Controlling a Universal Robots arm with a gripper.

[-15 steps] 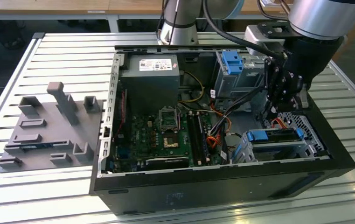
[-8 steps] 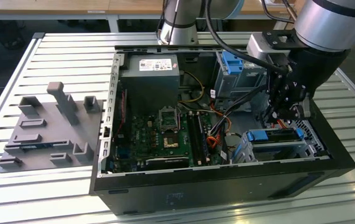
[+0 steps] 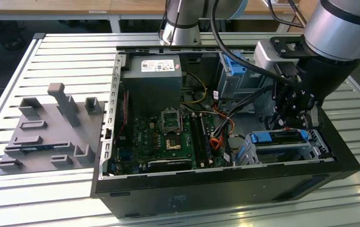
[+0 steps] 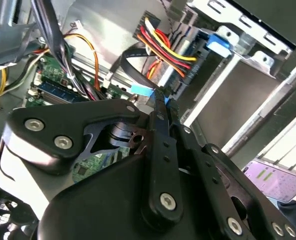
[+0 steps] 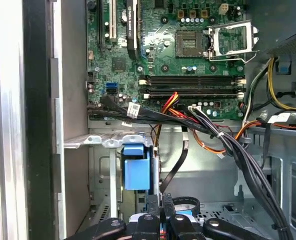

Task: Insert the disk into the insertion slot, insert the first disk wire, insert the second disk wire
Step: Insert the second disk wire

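The disk (image 3: 279, 138), in its bright blue carrier, lies inside the insertion slot (image 3: 288, 154), the perforated metal cage at the case's front right. A bundle of red, yellow and black wires (image 4: 164, 44) ends in a black plug (image 4: 188, 72) at the disk's edge. My gripper (image 3: 295, 126) hangs just above the cage. In the second wrist view the gripper (image 4: 160, 102) is shut on the blue connector (image 4: 143, 90) of a flat black disk wire (image 4: 130, 55). That wire (image 5: 180, 160) loops down to the gripper (image 5: 160, 202) in the first wrist view.
The open computer case (image 3: 230, 189) holds the motherboard (image 3: 167, 137), a power supply (image 3: 151, 75) and a taller bay with a blue latch (image 3: 233, 71). Loose cable bundles (image 5: 228, 145) cross beside the cage. A grey fixture (image 3: 47, 132) sits on the slatted table at the exterior view's left.
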